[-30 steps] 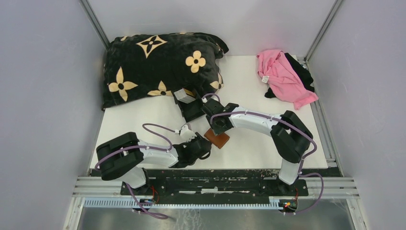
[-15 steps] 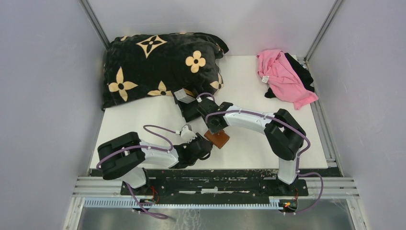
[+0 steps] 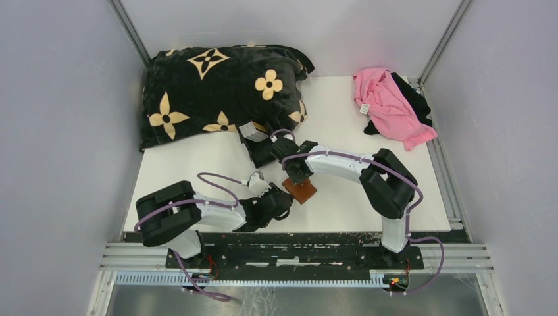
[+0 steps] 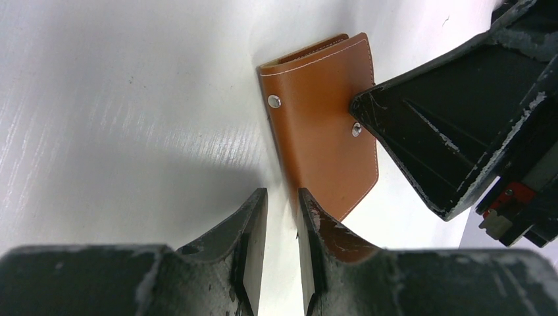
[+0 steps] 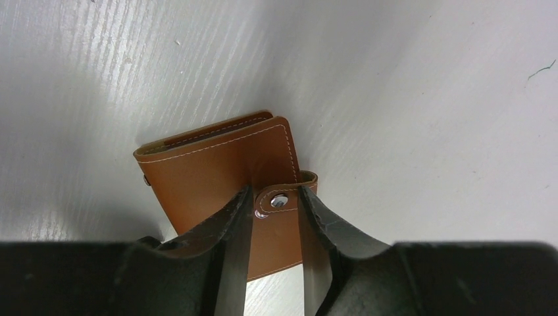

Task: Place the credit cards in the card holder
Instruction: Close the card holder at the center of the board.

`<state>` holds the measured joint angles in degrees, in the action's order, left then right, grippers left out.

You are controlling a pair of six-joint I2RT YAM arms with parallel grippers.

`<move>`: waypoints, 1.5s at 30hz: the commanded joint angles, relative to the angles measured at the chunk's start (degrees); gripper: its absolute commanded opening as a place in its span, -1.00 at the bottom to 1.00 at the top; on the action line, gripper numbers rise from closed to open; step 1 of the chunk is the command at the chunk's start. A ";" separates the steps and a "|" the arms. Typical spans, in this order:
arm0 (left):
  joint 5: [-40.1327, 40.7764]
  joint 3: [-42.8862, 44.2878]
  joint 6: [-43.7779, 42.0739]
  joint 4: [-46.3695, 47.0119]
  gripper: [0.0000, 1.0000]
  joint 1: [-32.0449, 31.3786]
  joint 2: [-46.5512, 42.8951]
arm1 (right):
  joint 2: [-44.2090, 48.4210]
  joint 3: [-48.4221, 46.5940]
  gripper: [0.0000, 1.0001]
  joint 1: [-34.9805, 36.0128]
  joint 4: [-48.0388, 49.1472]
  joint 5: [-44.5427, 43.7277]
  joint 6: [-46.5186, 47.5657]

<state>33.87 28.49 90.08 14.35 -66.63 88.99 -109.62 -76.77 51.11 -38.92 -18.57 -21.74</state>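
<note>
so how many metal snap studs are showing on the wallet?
3. One stud on the cover of the card holder, near its edge; another on the snap tab, between the jaws of the right gripper; a third on the cover, peeking out beside the tab. More may be hidden under the tab.

The left arm [image 3: 214,212] and right arm [image 3: 342,163] share one build: smooth white link shells between bulky black joint housings; a purple cable [image 3: 217,176] loops loosely along each arm and is clipped to the shells in places; both are bolted to a black base plate [image 3: 289,253] with bits of coloured wiring at its near edge; the fingers [image 4: 253,224] are black and wedge-shaped with flat inner faces, their edges chipped and scratched pale grey; a small red part [image 4: 512,193] sits by the right wrist.
</note>
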 commanded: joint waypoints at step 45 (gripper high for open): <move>-2.53 2.19 0.15 -7.86 -0.34 0.19 6.80 | 4.12 1.58 -0.77 2.79 -1.10 -3.54 1.44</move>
<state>33.87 31.83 90.24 15.33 -66.61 92.84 -106.80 -75.26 53.25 -40.16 -21.54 -20.47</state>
